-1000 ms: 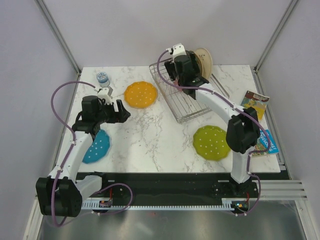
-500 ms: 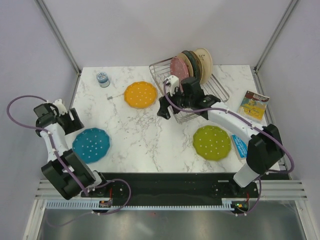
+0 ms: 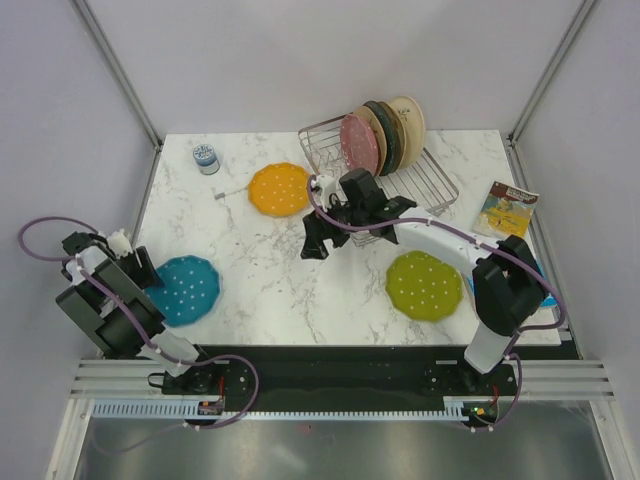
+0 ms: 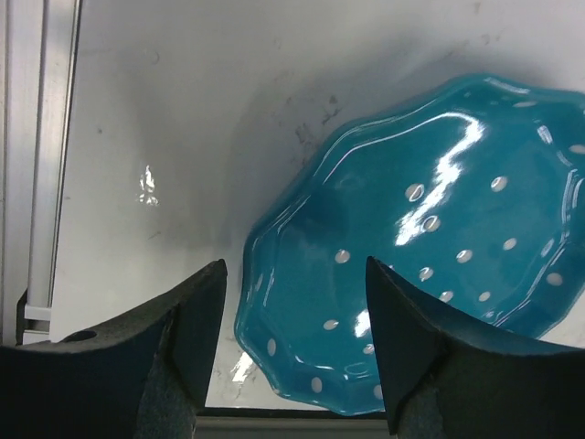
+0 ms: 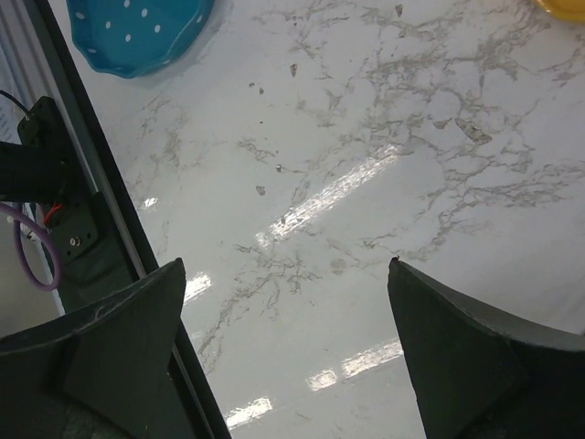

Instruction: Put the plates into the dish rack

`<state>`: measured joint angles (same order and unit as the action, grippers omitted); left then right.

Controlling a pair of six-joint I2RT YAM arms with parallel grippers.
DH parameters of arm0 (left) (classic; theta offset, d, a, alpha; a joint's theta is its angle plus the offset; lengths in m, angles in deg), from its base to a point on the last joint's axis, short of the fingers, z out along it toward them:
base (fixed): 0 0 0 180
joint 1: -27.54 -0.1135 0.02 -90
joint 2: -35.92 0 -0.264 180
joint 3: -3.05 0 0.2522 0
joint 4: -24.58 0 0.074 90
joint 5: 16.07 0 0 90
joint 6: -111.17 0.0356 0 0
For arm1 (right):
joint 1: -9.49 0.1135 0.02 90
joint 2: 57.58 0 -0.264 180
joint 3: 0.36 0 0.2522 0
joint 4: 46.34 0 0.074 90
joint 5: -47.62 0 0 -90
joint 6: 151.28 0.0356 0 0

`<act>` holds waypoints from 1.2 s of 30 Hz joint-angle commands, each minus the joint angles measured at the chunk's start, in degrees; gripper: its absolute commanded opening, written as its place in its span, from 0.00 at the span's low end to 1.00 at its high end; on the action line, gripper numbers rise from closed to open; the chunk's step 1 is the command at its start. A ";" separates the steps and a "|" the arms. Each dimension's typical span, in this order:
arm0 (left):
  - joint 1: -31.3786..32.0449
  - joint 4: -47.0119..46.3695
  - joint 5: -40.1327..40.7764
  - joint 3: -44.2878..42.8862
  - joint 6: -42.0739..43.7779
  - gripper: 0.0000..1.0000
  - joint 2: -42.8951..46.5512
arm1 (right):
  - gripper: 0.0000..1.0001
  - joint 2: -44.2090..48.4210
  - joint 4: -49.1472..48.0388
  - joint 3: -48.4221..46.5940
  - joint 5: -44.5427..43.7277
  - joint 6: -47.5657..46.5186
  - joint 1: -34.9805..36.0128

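Note:
The blue plate point(image 3: 184, 290) lies flat at the front left; in the left wrist view it point(image 4: 430, 247) fills the right side. My left gripper point(image 3: 143, 270) point(image 4: 292, 293) is open and empty, with the plate's left rim between its jaws' line of sight. The orange plate point(image 3: 280, 189) lies flat at the back middle. The lime green plate point(image 3: 424, 285) lies flat at the front right. The pink plate point(image 3: 355, 143) stands upright in the dish rack point(image 3: 428, 182). My right gripper point(image 3: 315, 240) point(image 5: 283, 283) is open and empty over bare marble left of the rack.
Plain beige, dark green and cream plates point(image 3: 388, 133) stand behind the pink one. A small blue-lidded jar point(image 3: 206, 158) sits at the back left. Colourful books point(image 3: 508, 208) lie along the right edge. The right wrist view shows the table's near rail point(image 5: 73, 229) and a purple cable.
My right gripper has left the rack and moved left and nearer over the table. My left arm has pulled back from above the table to the left edge, beside the blue plate.

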<state>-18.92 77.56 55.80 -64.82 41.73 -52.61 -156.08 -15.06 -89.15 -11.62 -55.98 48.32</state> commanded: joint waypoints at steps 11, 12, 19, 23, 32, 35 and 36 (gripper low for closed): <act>-3.20 10.70 -10.24 0.32 12.23 0.47 -6.92 | 0.98 -12.49 -9.95 1.99 -4.31 11.57 6.52; -3.20 10.70 -10.87 0.75 12.31 0.47 -6.83 | 0.98 -13.46 -10.48 1.90 -4.57 11.66 6.44; 1.09 10.96 -12.98 1.72 13.54 0.29 -8.05 | 0.98 -21.89 -16.46 0.68 -5.01 16.84 6.78; 3.74 10.96 -14.38 0.67 13.98 0.12 -11.30 | 0.98 -25.95 -17.08 -2.23 -3.96 17.46 7.40; 6.99 11.49 -16.93 -3.81 12.32 0.02 -19.05 | 0.98 -36.49 -20.86 -11.62 4.65 20.10 10.74; 8.31 11.49 -17.72 -4.25 12.31 0.02 -19.14 | 0.98 -39.40 -20.77 -15.23 6.76 22.11 12.49; 8.57 11.40 -17.99 -4.25 12.49 0.02 -19.13 | 0.98 -40.10 -21.03 -15.94 7.20 22.99 12.76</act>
<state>-12.65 92.80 38.31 -69.43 53.01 -69.07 -189.69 -42.25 -104.03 -6.94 -35.93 58.36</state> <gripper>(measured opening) 0.049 0.980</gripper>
